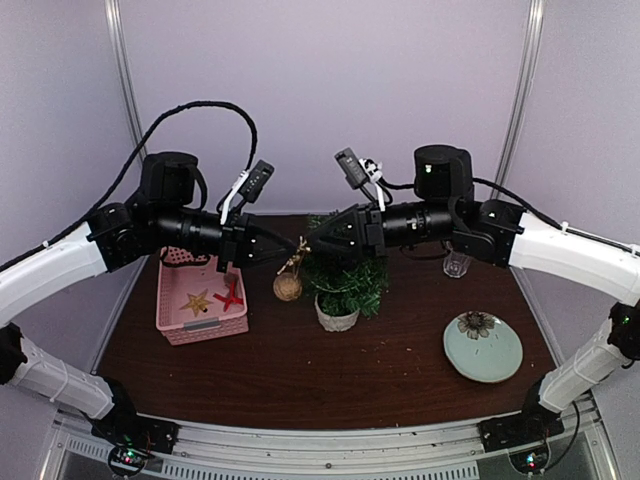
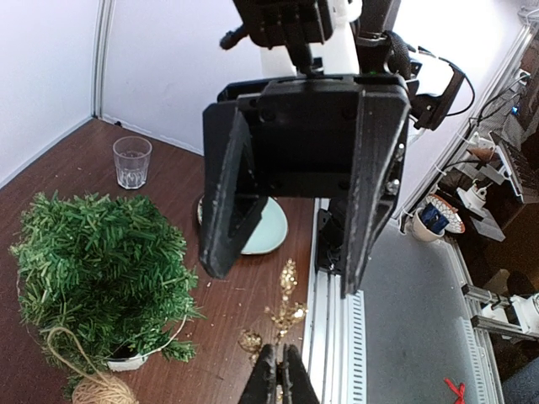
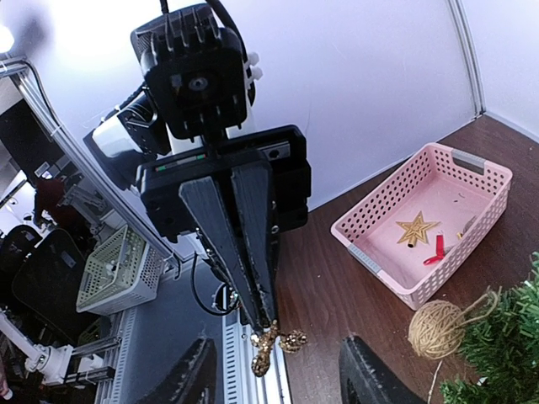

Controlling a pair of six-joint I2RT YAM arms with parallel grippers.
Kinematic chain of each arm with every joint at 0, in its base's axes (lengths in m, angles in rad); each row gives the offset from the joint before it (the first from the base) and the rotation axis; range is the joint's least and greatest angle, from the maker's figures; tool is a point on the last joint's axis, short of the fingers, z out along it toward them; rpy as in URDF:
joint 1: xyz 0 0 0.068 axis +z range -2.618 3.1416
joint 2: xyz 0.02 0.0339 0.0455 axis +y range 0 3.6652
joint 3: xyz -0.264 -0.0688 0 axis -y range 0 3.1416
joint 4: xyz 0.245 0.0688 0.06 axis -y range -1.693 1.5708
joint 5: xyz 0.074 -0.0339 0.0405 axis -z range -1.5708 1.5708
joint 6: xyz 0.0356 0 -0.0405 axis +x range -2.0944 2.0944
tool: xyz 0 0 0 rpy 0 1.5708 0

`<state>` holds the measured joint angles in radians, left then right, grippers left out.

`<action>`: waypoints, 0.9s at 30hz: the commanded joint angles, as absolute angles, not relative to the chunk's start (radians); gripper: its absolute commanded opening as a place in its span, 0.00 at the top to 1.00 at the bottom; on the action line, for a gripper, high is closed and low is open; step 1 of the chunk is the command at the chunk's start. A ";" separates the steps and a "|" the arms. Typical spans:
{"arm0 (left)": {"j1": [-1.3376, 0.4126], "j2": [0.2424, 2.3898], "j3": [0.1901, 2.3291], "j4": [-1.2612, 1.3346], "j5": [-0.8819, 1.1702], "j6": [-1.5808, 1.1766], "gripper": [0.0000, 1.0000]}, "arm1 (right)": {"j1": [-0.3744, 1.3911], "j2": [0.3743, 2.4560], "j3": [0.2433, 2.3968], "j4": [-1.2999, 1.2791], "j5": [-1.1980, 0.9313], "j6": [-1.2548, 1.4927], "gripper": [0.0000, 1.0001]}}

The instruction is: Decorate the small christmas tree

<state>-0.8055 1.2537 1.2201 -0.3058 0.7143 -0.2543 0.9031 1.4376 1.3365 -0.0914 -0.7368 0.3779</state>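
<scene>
Your left gripper (image 3: 263, 324) is pinched shut on a gold glitter ornament (image 2: 286, 316), which dangles below its tips over the middle of the table (image 1: 300, 380). Your right gripper (image 2: 282, 278) faces it tip to tip, jaws spread wide and holding nothing. The small christmas tree (image 1: 348, 275) stands in its white pot (image 1: 337, 318) mid-table, just right of the ornament and partly under your right gripper. A twine ball (image 1: 288, 288) sits just left of the pot (its loop lies against the foliage). The pink basket (image 1: 205, 335) on the left holds a gold star (image 1: 196, 301). A green plate (image 1: 483, 346) lies near right, and a glass (image 1: 457, 264) stands far right.
</scene>
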 commanded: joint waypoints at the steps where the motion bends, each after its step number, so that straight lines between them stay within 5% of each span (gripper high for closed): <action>1: -0.811 1.261 1.239 -0.249 0.710 -0.262 1.00 | 0.904 1.462 1.375 -0.064 -0.780 0.396 0.52; 9: -0.811 1.261 1.235 -0.252 0.692 -0.258 1.00 | 0.903 1.473 1.386 -0.062 -0.794 0.395 0.83; 15: -0.811 1.265 1.232 -0.261 0.672 -0.254 1.00 | 0.904 1.454 1.374 -0.084 -0.778 0.382 0.94; 20: -0.810 1.262 1.232 -0.268 0.642 -0.268 0.66 | 0.904 1.424 1.362 -0.116 -0.745 0.360 1.00; 27: -0.798 1.201 1.172 -0.232 0.498 -0.328 0.33 | 0.904 1.321 1.307 -0.249 -0.612 0.245 1.00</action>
<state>-0.8062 1.2484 1.2049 -0.2882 0.5991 -0.2848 0.9031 1.4113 1.3437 -0.1661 -0.7097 0.3279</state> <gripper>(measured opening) 0.580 0.004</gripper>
